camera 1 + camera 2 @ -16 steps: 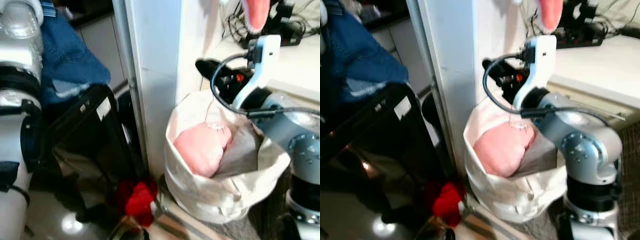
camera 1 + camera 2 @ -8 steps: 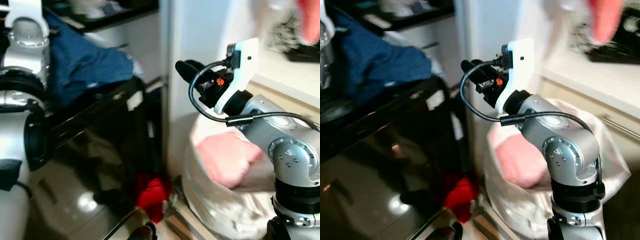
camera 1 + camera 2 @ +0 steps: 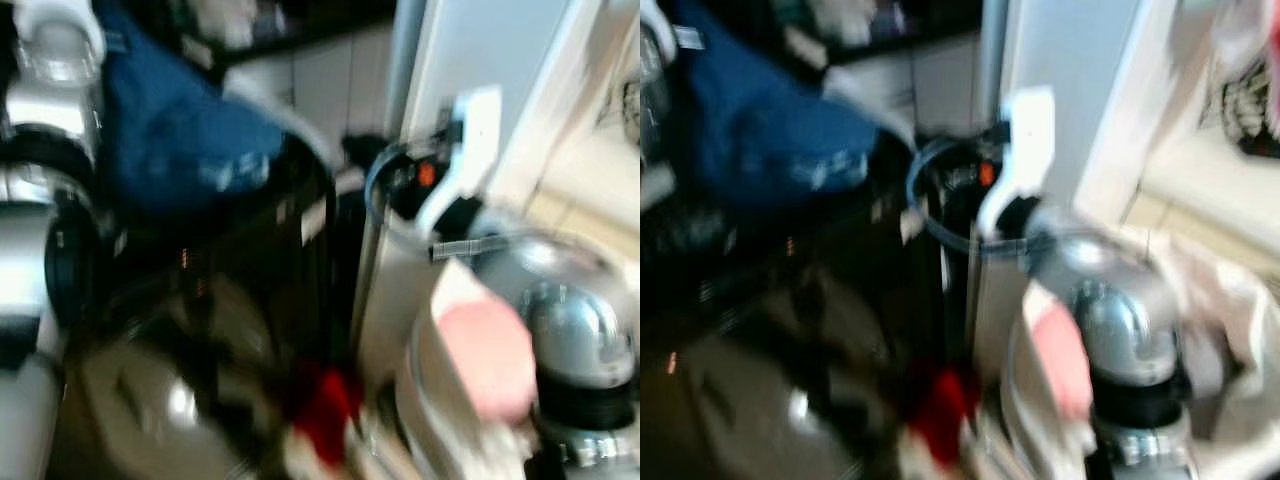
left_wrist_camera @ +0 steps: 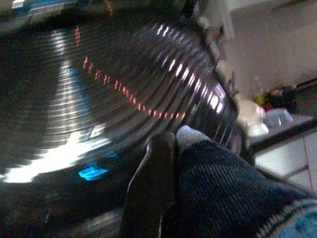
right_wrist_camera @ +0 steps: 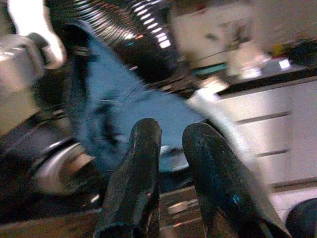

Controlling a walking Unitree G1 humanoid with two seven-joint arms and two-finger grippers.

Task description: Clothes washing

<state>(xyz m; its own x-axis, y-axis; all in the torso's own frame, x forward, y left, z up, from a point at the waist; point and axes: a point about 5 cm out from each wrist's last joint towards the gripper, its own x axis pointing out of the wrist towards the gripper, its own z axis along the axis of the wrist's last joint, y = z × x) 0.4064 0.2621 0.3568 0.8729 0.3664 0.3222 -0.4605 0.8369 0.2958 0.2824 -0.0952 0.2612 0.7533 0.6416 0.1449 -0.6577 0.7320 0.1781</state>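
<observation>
Left gripper [image 4: 163, 183]: closed on the dark blue denim garment [image 3: 180, 140], one black finger [image 4: 151, 183] pressed against the cloth, just before the glossy black surface of the washer. Right gripper [image 5: 171, 168]: two black fingers a narrow gap apart, nothing between them, raised level with the glossy black washer door [image 3: 200, 330] and pointed toward the garment. Dark blue denim garment: draped above and behind the washer door, on the robot's left side, beside the silver left arm [image 3: 40, 200]. Red cloth item [image 3: 325, 400]: on the floor at the foot of the washer door. Off-white fabric laundry bag [image 3: 1230, 330]: on the floor well to the right of the washer door, beyond a white upright panel [image 3: 470, 60], holding a pink rounded bundle [image 3: 485, 355]. Head views heavily blurred.
</observation>
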